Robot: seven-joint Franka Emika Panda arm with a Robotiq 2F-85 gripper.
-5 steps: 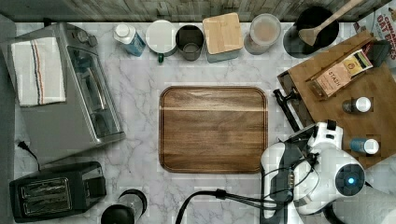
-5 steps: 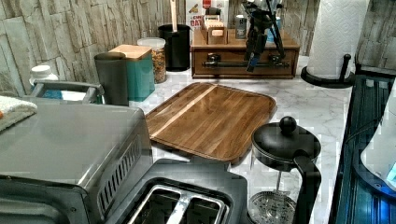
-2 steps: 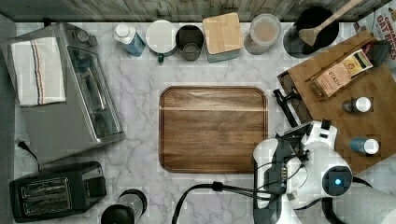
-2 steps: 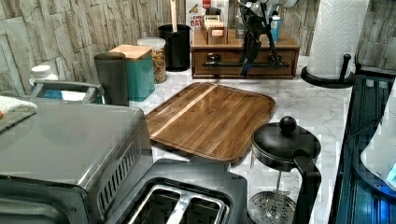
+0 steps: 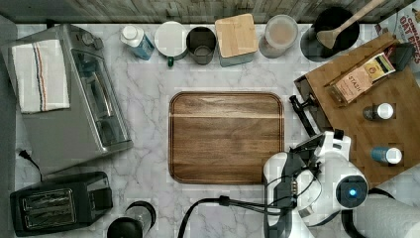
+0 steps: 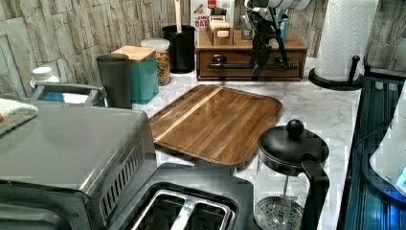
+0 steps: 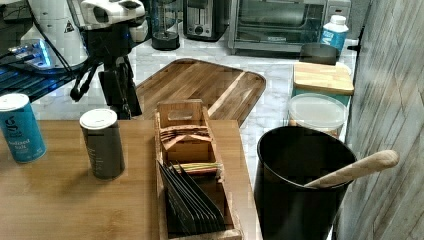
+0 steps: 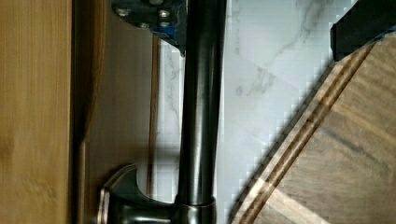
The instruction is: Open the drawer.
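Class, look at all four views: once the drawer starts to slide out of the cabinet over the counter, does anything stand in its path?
Nothing visible blocks it. The gripper is already at the black bar handle of the drawer. In front of the drawer lies bare marble counter; the wooden tray lies farther out, apart from the handle in the top view.

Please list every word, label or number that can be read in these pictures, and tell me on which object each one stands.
"STASH": on the tea packet lying in the wooden organizer, top view.
"OAT": on the printed package at the top view's upper right corner; the rest is cut off.
"Iodized Salt": on the blue canister, right view.
The grey canister and the blue-labelled bottle carry print too small to read.
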